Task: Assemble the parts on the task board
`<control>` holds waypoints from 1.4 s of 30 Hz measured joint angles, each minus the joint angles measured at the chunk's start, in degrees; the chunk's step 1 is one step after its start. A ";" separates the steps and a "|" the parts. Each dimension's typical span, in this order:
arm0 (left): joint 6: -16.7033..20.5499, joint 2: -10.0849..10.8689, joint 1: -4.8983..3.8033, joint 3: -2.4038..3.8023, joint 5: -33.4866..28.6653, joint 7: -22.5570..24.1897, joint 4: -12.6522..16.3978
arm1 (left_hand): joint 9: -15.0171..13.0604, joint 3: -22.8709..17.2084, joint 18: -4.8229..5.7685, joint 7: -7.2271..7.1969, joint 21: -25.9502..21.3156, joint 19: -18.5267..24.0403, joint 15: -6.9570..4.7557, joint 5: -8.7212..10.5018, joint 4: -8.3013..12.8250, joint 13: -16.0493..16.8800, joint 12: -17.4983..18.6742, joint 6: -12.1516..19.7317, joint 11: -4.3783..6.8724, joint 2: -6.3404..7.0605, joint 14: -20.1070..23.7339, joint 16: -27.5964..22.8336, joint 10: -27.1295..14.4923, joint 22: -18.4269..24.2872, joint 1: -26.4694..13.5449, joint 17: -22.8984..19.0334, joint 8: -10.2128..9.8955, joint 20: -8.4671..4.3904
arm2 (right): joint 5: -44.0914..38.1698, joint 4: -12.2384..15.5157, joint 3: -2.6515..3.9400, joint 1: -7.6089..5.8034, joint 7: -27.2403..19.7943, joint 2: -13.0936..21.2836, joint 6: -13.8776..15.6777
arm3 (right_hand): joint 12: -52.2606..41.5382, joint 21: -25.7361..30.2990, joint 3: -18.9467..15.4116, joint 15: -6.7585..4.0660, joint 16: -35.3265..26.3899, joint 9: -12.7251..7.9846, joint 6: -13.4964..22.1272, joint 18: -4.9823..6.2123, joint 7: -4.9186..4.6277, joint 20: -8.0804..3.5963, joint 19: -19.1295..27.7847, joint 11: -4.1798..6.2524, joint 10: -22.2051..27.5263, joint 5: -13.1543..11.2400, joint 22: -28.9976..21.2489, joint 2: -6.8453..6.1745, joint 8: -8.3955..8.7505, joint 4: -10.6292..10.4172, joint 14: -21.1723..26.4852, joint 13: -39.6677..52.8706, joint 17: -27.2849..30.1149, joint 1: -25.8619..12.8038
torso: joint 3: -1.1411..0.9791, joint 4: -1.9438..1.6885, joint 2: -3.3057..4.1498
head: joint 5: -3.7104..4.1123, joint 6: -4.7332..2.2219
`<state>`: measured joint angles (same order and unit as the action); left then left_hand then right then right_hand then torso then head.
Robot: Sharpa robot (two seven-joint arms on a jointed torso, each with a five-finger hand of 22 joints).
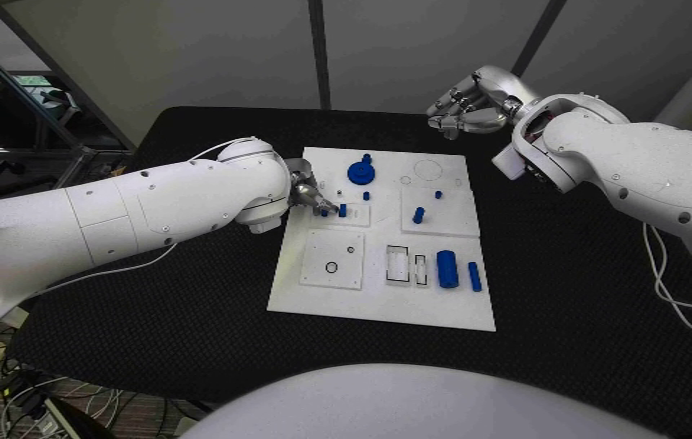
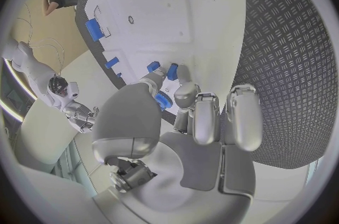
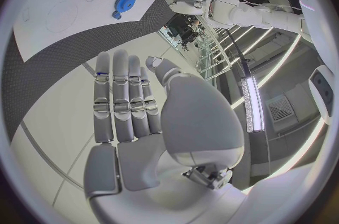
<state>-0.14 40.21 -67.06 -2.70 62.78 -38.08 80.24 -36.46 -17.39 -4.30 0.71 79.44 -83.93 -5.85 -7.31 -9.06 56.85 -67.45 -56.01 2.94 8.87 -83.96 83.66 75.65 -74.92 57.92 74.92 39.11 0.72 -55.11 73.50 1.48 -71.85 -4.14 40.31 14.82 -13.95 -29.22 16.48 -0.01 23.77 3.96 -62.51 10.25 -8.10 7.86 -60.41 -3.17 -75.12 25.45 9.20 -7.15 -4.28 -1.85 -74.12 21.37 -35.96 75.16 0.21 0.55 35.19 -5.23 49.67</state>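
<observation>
The white task board point(image 1: 382, 304) lies in the middle of the table. My left hand point(image 1: 307, 197) is low over the board's far-left plate, by two small blue pegs point(image 1: 342, 209). In the left wrist view the thumb and a finger point(image 2: 186, 94) are above the two standing pegs point(image 2: 172, 71). My right hand point(image 1: 469, 104) hangs raised beyond the board's far right corner, fingers straight and holding nothing point(image 3: 134, 105). A blue gear point(image 1: 361, 172) sits at the board's far side.
A blue peg point(image 1: 418, 215) stands right of centre. A thick blue cylinder point(image 1: 447, 269) and a thin blue bar point(image 1: 475, 276) lie at the board's near right beside rectangular slots point(image 1: 397, 263). A round hole point(image 1: 332, 267) marks the near-left plate. Black table surrounds the board.
</observation>
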 measured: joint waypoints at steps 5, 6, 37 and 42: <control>0.48 0.43 0.01 0.00 -0.03 0.03 0.28 | 0.00 3.52 0.00 0.00 0.00 0.00 0.00 0.00 -1.66 -0.39 0.00 0.00 0.00 -0.25 0.00 0.00 0.00 0.00 -0.25 0.00 0.23 0.00 | 0.00 -0.03 0.00 0.00 0.14 0.02 -0.21 | 0.00 0.00 0.00 0.00 0.00 0.00 0.00 0.00 0.00 0.00 0.00 0.00 0.00 0.09 0.00 0.00 0.00 0.00 0.00 0.00 0.00 0.00 | 0.02 -0.01 0.00 | 0.07 -0.01; 0.68 0.64 0.02 0.01 -0.04 0.05 0.41 | 0.00 4.05 0.00 0.00 0.00 0.00 0.00 0.00 -1.92 -0.47 0.01 0.00 0.00 -0.25 0.00 0.00 0.00 0.00 -0.25 0.00 0.23 0.00 | 0.00 -0.03 0.00 0.00 0.16 0.02 -0.26 | 0.00 0.00 -0.10 0.00 0.00 0.00 0.00 0.00 0.00 0.00 0.00 0.00 0.00 0.23 0.00 0.00 0.00 -0.10 0.00 0.00 0.00 0.00 | 0.02 -0.01 0.00 | 0.09 -0.02; 12.58 -0.13 0.01 2.11 -5.97 19.16 -0.73 | 10.03 4.78 -4.99 8.65 -44.19 20.54 7.15 -0.21 1.30 -26.26 24.27 17.31 -8.40 -3.68 18.68 -37.24 -30.50 37.93 24.46 -21.15 -9.90 5.89 | 0.00 -0.45 -0.02 0.17 0.27 -0.10 -0.70 | 0.00 0.00 0.01 0.00 0.00 0.00 0.00 0.00 0.00 0.00 0.00 -0.30 0.33 0.50 -0.06 0.00 0.00 -0.30 0.00 0.05 0.20 0.00 | -0.05 0.09 -0.02 | 0.81 -1.15; 13.17 -2.50 -0.04 1.68 -2.15 26.14 -2.45 | 16.21 0.09 -4.99 8.17 -41.32 18.68 6.69 -0.21 3.22 -32.42 28.99 13.65 -8.37 -0.24 15.85 -28.79 -30.03 35.74 27.28 -18.57 -14.27 5.86 | 0.00 -0.38 -0.02 0.17 0.17 -0.12 -0.62 | 0.00 0.22 0.01 0.00 -0.03 0.00 0.00 0.00 0.00 0.03 0.03 -0.10 0.52 0.50 -0.06 0.00 0.00 -0.30 0.00 0.04 0.32 0.00 | -0.02 0.23 0.04 | 1.08 -1.62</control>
<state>13.03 37.71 -67.10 -1.02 60.63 -11.95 77.80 -20.25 -17.30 -9.29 8.89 38.13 -65.25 0.83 -7.52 -5.84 24.44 -38.46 -42.36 -5.43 8.63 -68.11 54.87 45.62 -39.18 85.20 56.35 24.84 6.59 -55.11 73.13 1.46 -71.67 -3.97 40.19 14.19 -13.95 -29.00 16.49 0.00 23.74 3.95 -62.52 10.24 -8.10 7.89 -60.37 -3.27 -74.60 25.95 9.14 -7.15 -4.28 -2.15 -74.12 21.41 -35.64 75.16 0.19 0.77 35.23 -4.15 48.05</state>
